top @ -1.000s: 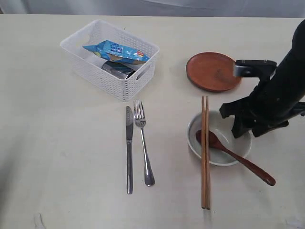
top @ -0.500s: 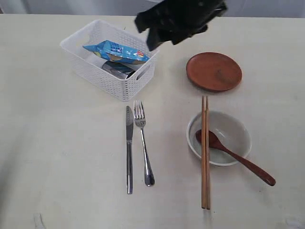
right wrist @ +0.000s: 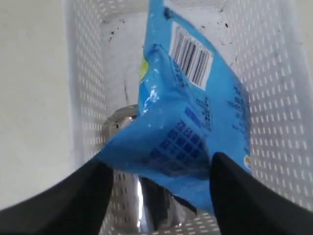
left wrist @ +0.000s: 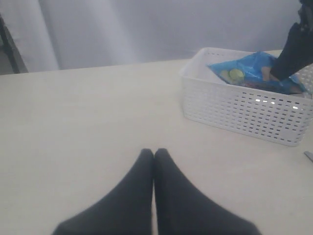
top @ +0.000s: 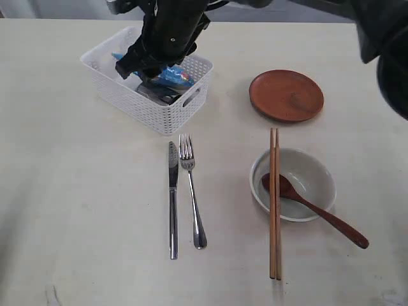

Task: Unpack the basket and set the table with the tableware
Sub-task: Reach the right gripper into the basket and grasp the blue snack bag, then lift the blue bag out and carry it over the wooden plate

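- The right gripper reaches into the white perforated plastic basket. I read its fingers as spread apart, one on each side of the blue crinkly snack packet. I cannot tell whether they touch it.
- A small steel cup lies in the basket, under the packet.
- The left gripper is held well above the pale cream table, well apart from the basket, with its fingers pressed together and empty.
- The basket's long axis runs diagonally across the table.
- The steel knife and steel fork lie parallel near the basket's nearest corner. Blade and tines point toward the basket.
- The round brown wooden plate sits apart from the basket.
- The off-white bowl sits farther from the basket than the plate.
- The wooden chopsticks rest across the bowl's rim, parallel to the knife.
- The dark red-brown spoon has its head in the bowl and its handle pointing away from the basket.
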Robot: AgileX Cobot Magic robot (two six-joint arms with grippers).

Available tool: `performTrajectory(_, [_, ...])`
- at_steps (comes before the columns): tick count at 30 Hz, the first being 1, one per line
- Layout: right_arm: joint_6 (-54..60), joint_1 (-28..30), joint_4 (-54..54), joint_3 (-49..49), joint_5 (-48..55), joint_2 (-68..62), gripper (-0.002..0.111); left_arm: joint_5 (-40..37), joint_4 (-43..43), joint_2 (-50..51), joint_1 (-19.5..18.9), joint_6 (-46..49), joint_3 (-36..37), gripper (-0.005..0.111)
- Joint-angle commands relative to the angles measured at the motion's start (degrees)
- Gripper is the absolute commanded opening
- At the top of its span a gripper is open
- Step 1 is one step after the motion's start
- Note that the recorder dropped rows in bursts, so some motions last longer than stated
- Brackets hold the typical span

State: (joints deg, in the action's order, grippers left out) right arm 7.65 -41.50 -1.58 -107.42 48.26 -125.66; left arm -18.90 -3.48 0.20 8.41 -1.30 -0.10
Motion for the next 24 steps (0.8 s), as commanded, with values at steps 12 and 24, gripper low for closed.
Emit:
performTrajectory(12, [0.40,-0.10,3.20,-1.15,-3.26,-2.84,0.040,0.56,0.26,-0.20,0.36,0.02,0.10,0.000])
performTrajectory(24, [0.36,-0.10,3.60,-1.15,-2.79,1.03,-0.001,0.56,0.26,-0.20,0.36,0.02,0.10,0.000])
